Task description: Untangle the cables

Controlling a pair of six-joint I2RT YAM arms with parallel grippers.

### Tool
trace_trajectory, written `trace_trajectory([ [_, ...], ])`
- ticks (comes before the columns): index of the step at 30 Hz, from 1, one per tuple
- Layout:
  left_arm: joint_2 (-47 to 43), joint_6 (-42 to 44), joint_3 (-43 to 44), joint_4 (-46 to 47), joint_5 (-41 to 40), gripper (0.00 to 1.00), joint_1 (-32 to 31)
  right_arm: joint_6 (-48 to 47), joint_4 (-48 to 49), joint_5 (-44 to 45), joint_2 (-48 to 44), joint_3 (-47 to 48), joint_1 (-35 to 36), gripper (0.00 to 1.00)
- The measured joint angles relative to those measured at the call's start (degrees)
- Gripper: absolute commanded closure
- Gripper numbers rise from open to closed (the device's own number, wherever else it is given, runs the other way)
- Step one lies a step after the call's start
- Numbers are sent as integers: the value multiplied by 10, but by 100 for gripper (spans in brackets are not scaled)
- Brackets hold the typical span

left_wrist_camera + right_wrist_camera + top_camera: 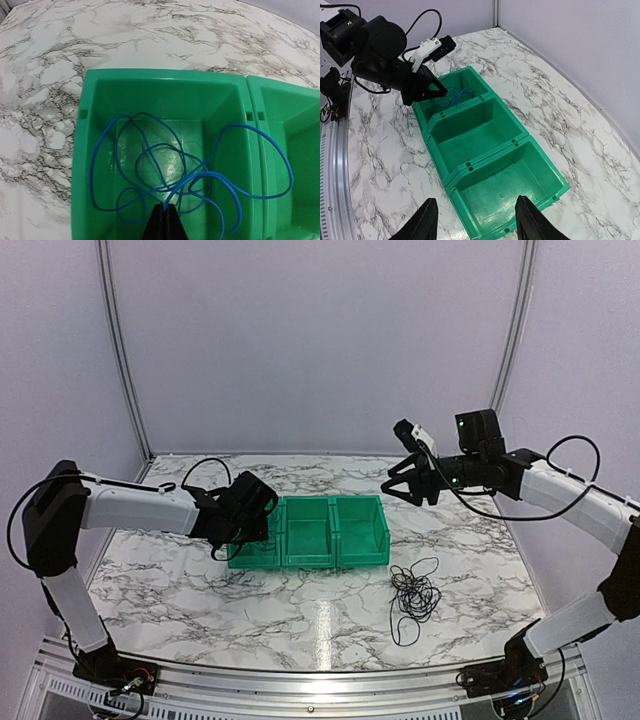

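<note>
Left gripper (165, 210): clamped on blue cable (215, 174), coiled in end bin (165, 74). Right gripper (475, 200): open, empty. Black cables (413, 592): tangled on table (200, 590). Your risk: a blue loop draped over its wall may snag and drag out.

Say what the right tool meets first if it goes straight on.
The right tool would probably meet the floor of the empty green plastic bin just ahead; depth is unclear.

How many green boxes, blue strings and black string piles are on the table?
Green plastic bins: 3
Thin blue cable: 1
Tangle of thin black cables: 1 (too knotted to count the cords inside)
Total: 5
</note>
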Motion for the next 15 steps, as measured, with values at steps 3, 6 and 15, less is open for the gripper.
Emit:
trace_trajectory([
  [3, 46, -8, 43, -21, 0, 100, 0, -4, 8, 6, -13, -33, -2, 47],
  [6, 72, -12, 66, -35, 0, 100, 0, -6, 10, 8, -18, -52, -2, 47],
  [15, 80, -10, 84, -66, 24, 74, 3, -9, 16, 10, -31, -55, -3, 47],
])
